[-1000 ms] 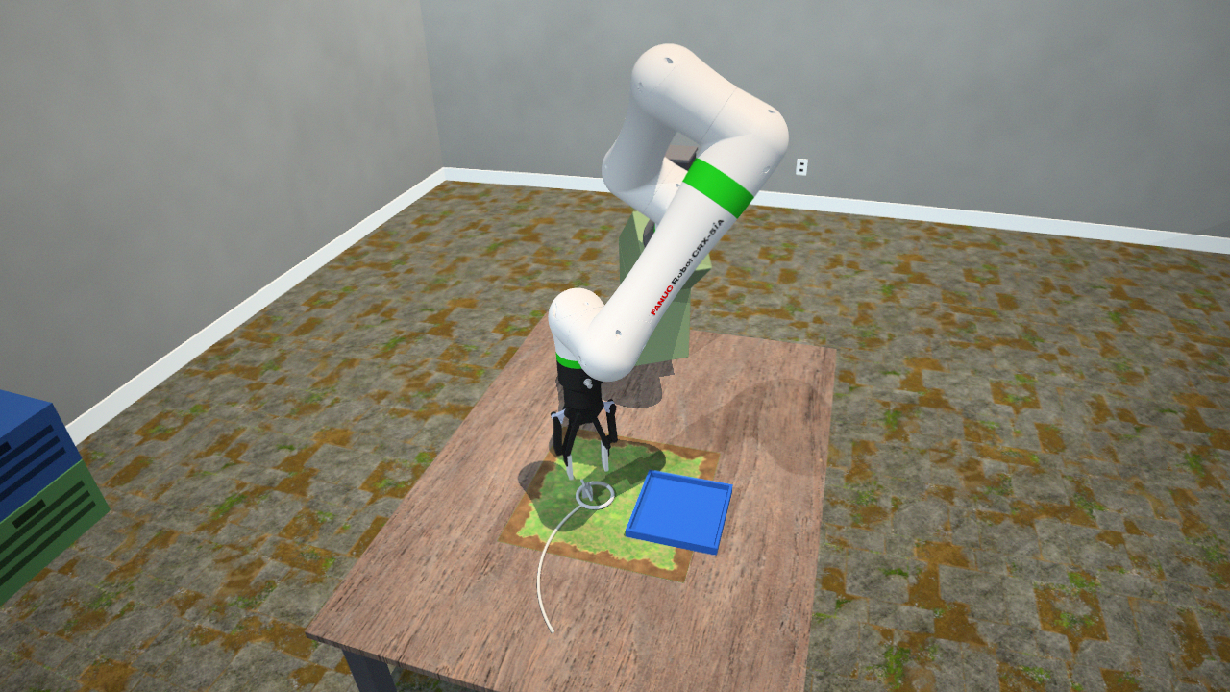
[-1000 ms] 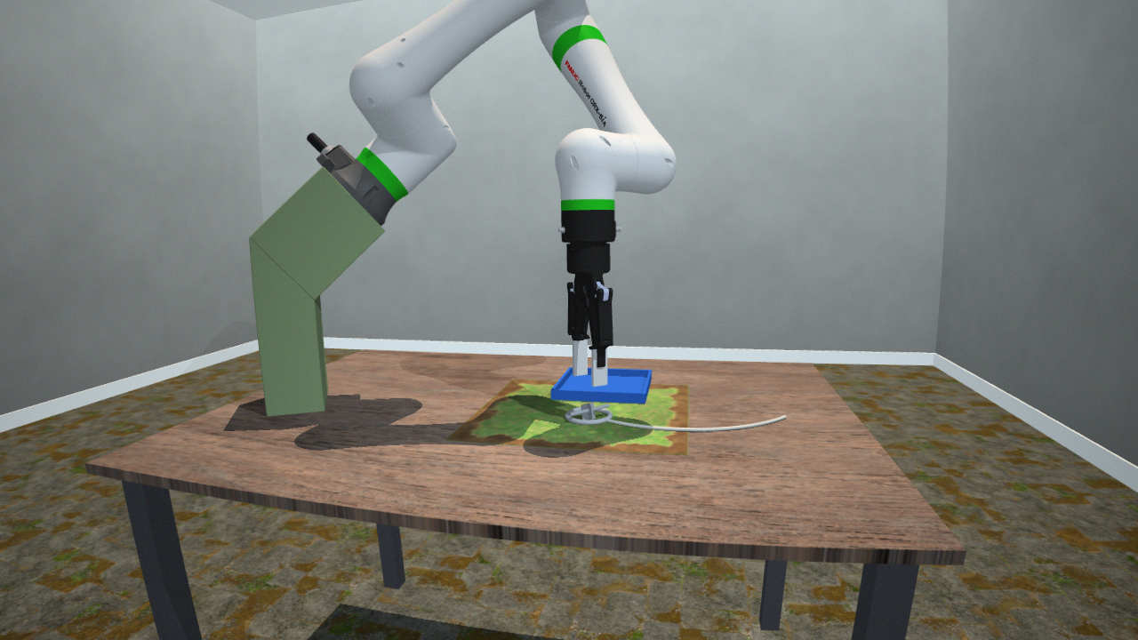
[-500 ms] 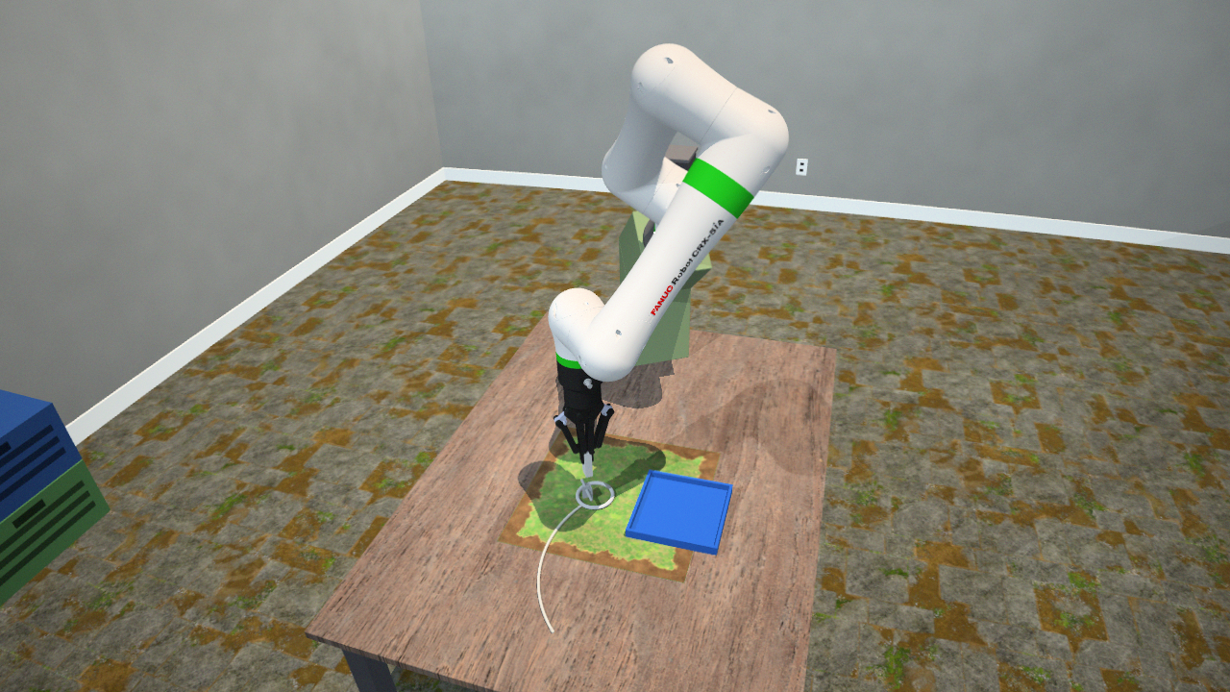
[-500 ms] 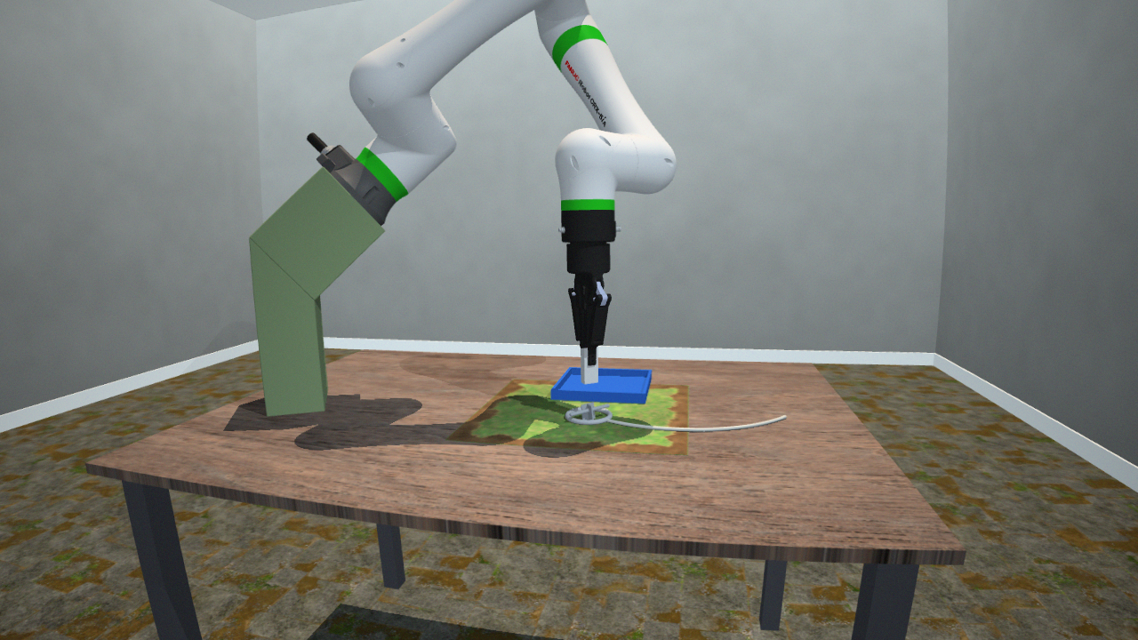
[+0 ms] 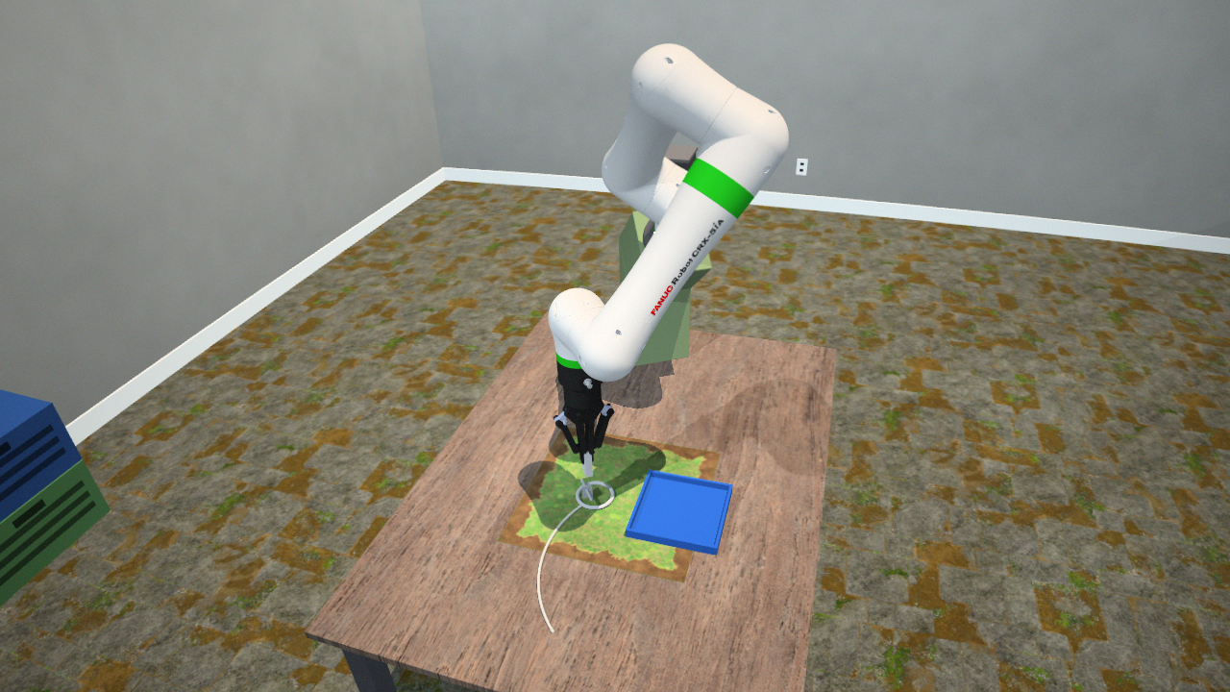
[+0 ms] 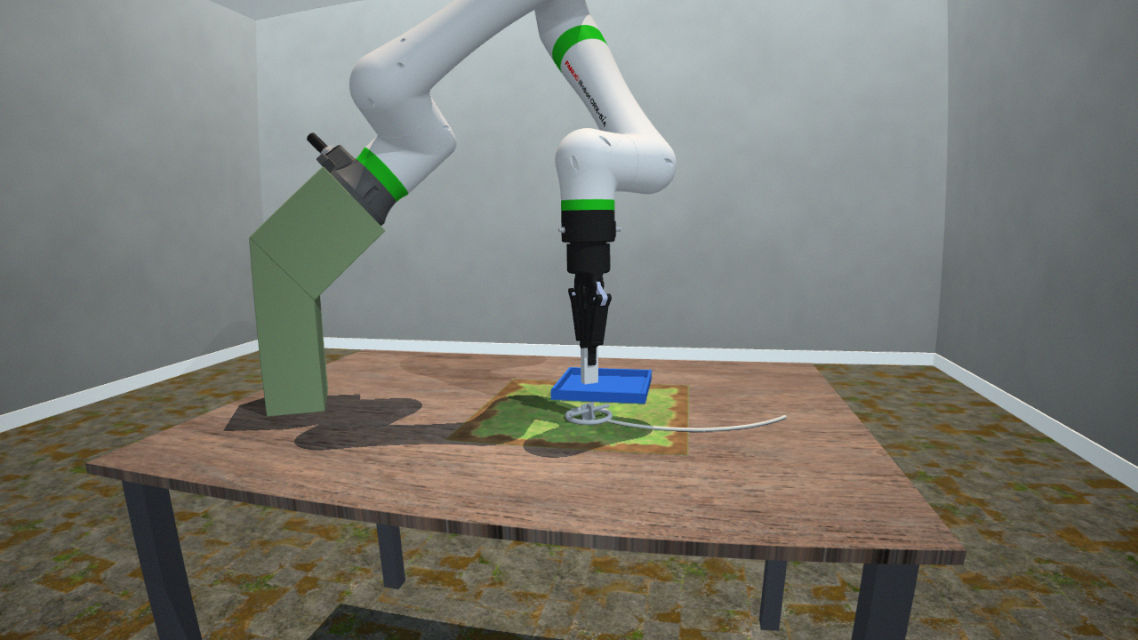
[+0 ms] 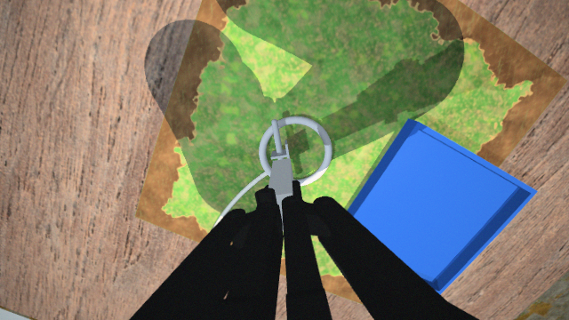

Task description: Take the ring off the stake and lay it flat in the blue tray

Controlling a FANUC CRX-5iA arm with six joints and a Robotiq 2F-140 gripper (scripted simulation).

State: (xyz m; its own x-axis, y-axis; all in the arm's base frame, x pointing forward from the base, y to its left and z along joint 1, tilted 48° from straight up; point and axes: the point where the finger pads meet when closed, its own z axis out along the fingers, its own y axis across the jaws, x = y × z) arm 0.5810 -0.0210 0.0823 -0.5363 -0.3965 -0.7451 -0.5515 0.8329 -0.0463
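Nearby, the blue tray (image 5: 679, 512) (image 6: 602, 386) (image 7: 437, 202) sits empty; the end effector (image 5: 588, 475) (image 6: 589, 381) (image 7: 284, 173) is closed on nothing.

Rough-grained wooden table (image 5: 464, 551) (image 6: 508, 485) (image 7: 80, 133).

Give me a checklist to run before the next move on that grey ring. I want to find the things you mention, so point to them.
1. Black gripper (image 5: 588, 473) (image 6: 589, 379) (image 7: 284, 173) open for grasping: not ok, shut with nothing held.
2. Grey metal ring (image 5: 612, 495) (image 6: 610, 414) (image 7: 328, 148) off the grey stake (image 5: 587, 491) (image 6: 589, 411) (image 7: 279, 155): not ok, around it.
3. Fingertips down at ring height: not ok, above it.
4. Square blue tray (image 5: 679, 511) (image 6: 621, 385) (image 7: 440, 204) floor free: ok.
5. Thin white curved cord (image 5: 539, 577) (image 6: 700, 430) (image 7: 242, 193) fixed to ring: cannot tell.
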